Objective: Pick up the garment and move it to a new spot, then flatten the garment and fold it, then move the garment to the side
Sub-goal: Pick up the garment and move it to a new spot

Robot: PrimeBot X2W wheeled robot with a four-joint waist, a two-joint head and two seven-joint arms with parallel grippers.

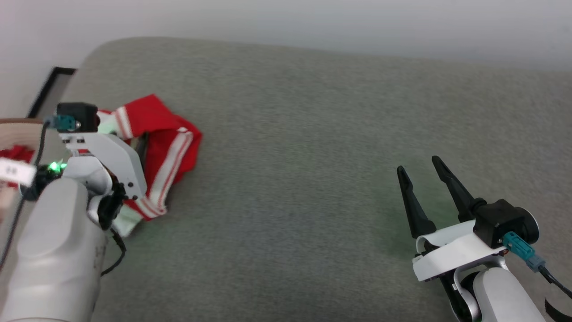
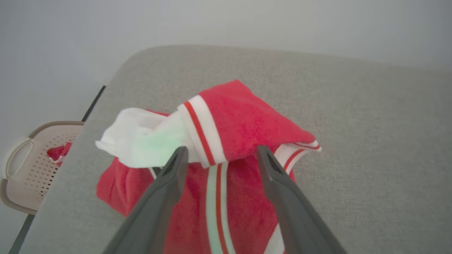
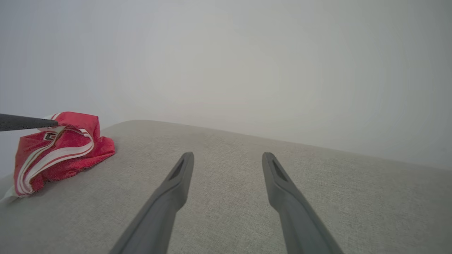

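The garment [image 1: 167, 147] lies crumpled in a heap at the left of the grey padded surface, red with white-and-red striped trim and a white sleeve sticking out. In the left wrist view my left gripper [image 2: 219, 151] is open, its dark fingers straddling a raised fold of the garment [image 2: 243, 120] where trim meets sleeve. Whether they touch the cloth I cannot tell. My right gripper [image 1: 418, 164] stands open and empty over bare surface at the lower right, far from the heap. The right wrist view has the garment [image 3: 63, 151] at far left, with a left finger [image 3: 24, 122] reaching its top.
The grey padded surface [image 1: 313, 134] stretches wide between the two arms and has a rounded far-left corner. Off its left edge stands a beige perforated basket [image 2: 28, 165] with red cloth inside. A pale wall runs behind.
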